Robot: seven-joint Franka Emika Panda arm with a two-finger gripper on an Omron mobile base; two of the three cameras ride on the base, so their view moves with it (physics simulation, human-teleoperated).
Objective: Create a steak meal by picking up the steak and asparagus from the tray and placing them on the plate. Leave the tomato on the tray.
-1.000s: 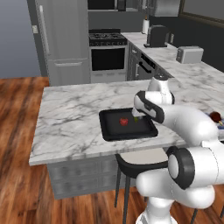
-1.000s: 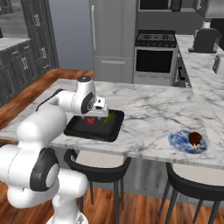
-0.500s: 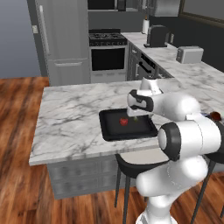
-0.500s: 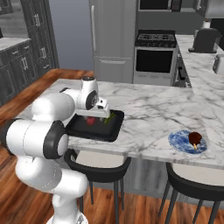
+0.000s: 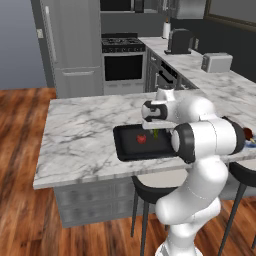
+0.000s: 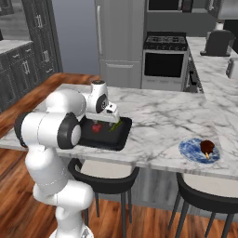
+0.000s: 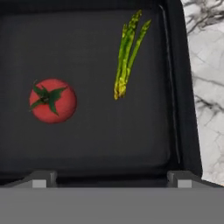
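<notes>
Looking down with us: the gripper (image 7: 111, 177) hangs over the black tray (image 7: 87, 144), its two tips spread wide apart at the near rim, holding nothing.
Tray contents: we see the tomato (image 7: 53, 100) and the asparagus (image 7: 127, 54) lying apart on the tray floor, the tomato with its green stem cap facing the hand, the asparagus close to one side rim.
Plate: we find the blue-and-white plate (image 6: 194, 152) well apart from the tray (image 6: 104, 139), near the front edge of the surface, with the steak (image 6: 207, 146) resting on it.
Surface: we note a white marble island surface (image 5: 82, 137) with grey veining; the tray (image 5: 125, 148) sits near its front edge.
Stools: we see dark stools (image 6: 104, 174) tucked under the front overhang.
Room: we make out a wooden floor (image 5: 20, 210), a steel refrigerator (image 5: 75, 45), a range with an oven (image 5: 122, 60), and a back counter carrying a toaster (image 5: 216, 62) and a dark appliance (image 5: 179, 41).
</notes>
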